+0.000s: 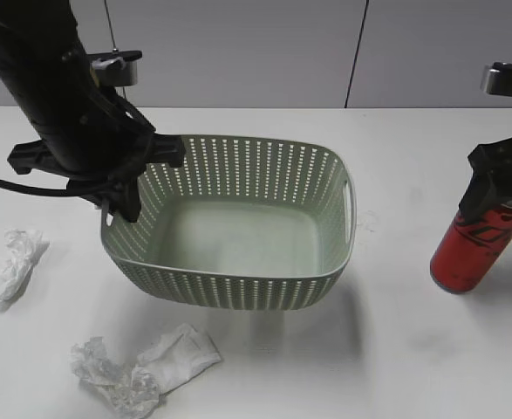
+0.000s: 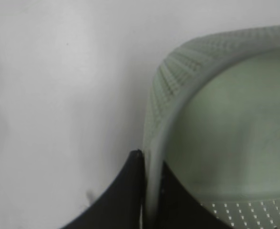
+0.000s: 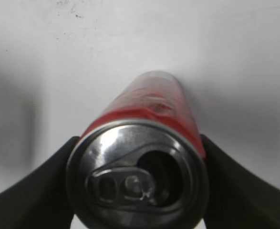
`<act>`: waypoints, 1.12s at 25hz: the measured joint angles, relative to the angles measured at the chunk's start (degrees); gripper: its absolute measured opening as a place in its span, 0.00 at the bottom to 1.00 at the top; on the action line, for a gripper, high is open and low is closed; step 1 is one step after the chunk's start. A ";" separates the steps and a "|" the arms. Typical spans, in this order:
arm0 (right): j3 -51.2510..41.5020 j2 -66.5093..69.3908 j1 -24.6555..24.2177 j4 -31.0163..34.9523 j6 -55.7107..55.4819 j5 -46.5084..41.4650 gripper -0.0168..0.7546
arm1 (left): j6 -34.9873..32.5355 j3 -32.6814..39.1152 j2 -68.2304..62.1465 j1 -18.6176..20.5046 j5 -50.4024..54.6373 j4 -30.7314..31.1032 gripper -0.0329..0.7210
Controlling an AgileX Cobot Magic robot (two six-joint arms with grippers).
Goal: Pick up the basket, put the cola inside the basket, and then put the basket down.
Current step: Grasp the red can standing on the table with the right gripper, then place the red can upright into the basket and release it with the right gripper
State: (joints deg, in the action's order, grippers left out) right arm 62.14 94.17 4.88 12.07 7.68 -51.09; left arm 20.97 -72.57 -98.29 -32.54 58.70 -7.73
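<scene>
The pale sage-green basket is in the middle of the exterior view, tilted, its left side raised off the white table with a shadow under it. My left gripper is shut on its left rim; the left wrist view shows the two black fingers pinching the rim of the basket. The basket is empty. The red cola can leans at the right edge. My right gripper is shut on its top. In the right wrist view the fingers flank the can's opened silver top.
A crumpled white paper lies left of the basket, and a larger one lies in front of it. The white table reaches back to a grey wall.
</scene>
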 joint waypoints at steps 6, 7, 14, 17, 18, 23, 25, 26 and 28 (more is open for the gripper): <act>3.90 0.06 0.00 0.16 -0.50 -6.71 0.67 | 0.00 0.00 0.00 0.00 0.00 0.00 0.04; 5.44 0.06 0.00 0.68 -0.52 -8.51 0.67 | 0.00 0.00 0.00 0.00 0.00 0.00 0.04; 15.10 -1.53 0.30 6.28 -0.59 -16.49 0.67 | 0.00 0.00 0.00 0.00 0.00 0.00 0.04; 16.51 -5.17 1.60 6.42 -0.66 -16.67 0.67 | 0.00 0.00 0.00 0.00 0.00 0.00 0.04; 16.72 -6.78 2.13 6.51 -0.66 -16.74 0.67 | 0.00 0.00 0.00 0.00 0.00 0.00 0.04; 17.07 -14.64 6.99 7.57 -0.66 -17.30 0.67 | 0.00 0.00 0.00 0.00 -0.23 0.00 0.04; 18.08 -17.06 9.42 8.75 -0.72 -17.63 0.67 | 0.00 0.00 0.00 0.00 -0.31 0.00 0.04; 18.74 -17.66 10.97 9.12 -0.85 -17.69 0.67 | 0.00 0.00 0.00 0.00 -0.37 0.00 0.04; 20.60 -18.05 14.30 9.40 -1.47 -17.62 0.67 | 0.00 0.00 0.00 0.00 -0.48 0.00 0.04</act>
State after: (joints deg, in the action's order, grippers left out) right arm 82.74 76.12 19.17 21.46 6.21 -68.71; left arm 20.97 -72.57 -98.29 -32.54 58.23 -7.73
